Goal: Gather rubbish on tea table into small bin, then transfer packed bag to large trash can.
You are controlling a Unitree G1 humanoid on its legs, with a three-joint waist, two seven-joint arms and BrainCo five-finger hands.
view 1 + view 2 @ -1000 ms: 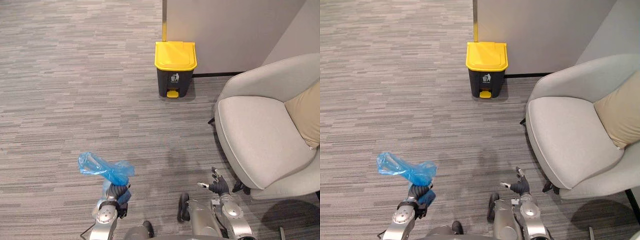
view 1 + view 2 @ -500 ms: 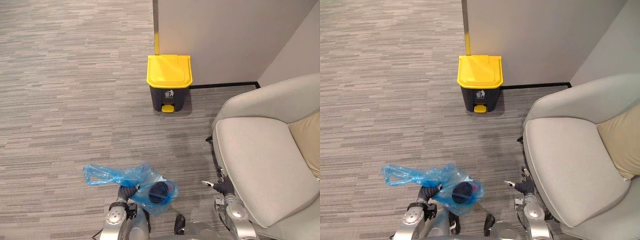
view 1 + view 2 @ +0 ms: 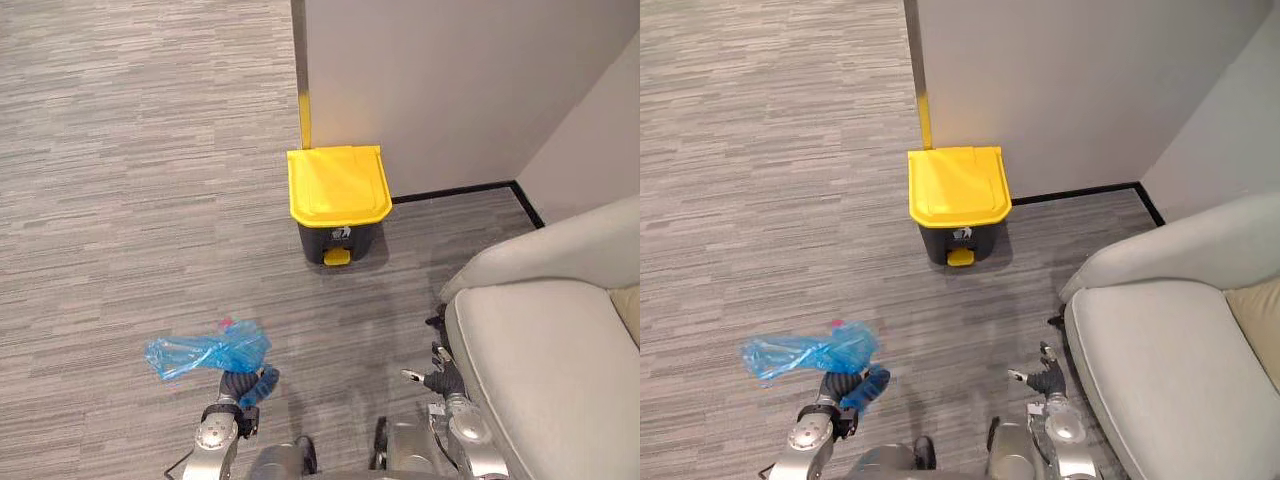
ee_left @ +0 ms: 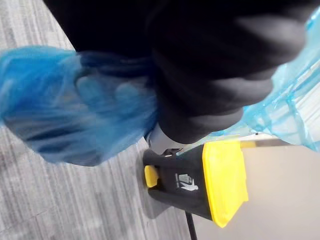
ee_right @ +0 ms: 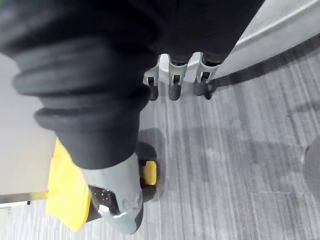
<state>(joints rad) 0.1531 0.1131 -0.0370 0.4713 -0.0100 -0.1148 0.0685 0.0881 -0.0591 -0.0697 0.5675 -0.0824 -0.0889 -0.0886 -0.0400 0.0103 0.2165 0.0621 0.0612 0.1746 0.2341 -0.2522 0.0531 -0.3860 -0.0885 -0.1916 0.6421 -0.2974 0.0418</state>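
My worry: the trash can [image 3: 337,205] is closed. Unless its pedal [image 3: 337,257] gets pressed, the bag [image 3: 205,353] just lands on top. Thin film could also slip out if the grip eases. Left hand [image 3: 240,385] is clenched on the bag's neck, above the floor [image 3: 120,200], well short of the can. Right hand [image 3: 440,380] hangs relaxed and empty beside the armchair [image 3: 540,350]. Bag is blue, see-through and crumpled — loose end flopping left.

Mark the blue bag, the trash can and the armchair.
blue bag [image 3: 205,352], left eye view, middle of the bunched plastic.
trash can [image 3: 337,183], left eye view, centre of its yellow lid.
armchair [image 3: 545,360], left eye view, seat cushion.
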